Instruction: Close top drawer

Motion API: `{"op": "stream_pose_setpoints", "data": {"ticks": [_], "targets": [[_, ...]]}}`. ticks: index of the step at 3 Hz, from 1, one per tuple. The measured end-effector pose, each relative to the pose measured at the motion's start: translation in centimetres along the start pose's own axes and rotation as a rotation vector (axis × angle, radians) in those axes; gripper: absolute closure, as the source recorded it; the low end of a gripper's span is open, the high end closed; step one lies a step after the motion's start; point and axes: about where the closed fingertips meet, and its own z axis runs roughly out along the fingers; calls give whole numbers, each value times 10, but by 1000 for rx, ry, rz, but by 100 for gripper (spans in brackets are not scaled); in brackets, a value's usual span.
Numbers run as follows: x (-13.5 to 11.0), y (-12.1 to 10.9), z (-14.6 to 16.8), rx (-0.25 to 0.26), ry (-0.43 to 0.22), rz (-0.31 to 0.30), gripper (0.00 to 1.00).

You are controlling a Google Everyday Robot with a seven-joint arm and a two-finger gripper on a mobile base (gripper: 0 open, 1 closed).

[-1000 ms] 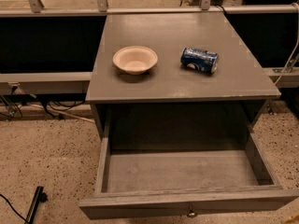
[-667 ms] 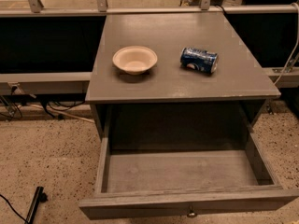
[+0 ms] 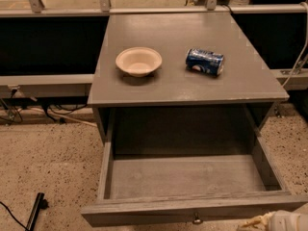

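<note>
The top drawer point(image 3: 192, 209) of the grey cabinet is pulled far out toward me and its inside is empty. Its plain front panel runs along the bottom of the view, with a small metal knob point(image 3: 197, 220) at its centre. My gripper point(image 3: 275, 221) shows only as a white and pale yellow part at the bottom right corner, just in front of the right end of the drawer front. It holds nothing that I can see. The two lower drawers are out of view.
On the cabinet top point(image 3: 226, 88) stand a beige bowl point(image 3: 138, 60) and a blue can point(image 3: 205, 61) lying on its side. A black rod with a cable point(image 3: 34, 211) lies on the speckled floor at the bottom left. A railing and dark panels run behind the cabinet.
The gripper has come further into view at the bottom right corner, close to the drawer front. The drawer, bowl and can have not moved.
</note>
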Motion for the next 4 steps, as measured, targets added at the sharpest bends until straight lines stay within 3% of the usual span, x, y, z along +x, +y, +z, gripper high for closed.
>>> {"op": "stream_pose_setpoints", "data": {"ticks": [1,2,3,4], "targets": [[1,-29,33,9,5,2,100],[-1,-43,44,13,5,-5,100],[-5,-73,56,20,10,-31,100],[-6,-81,60,22,11,-39,100]]}}
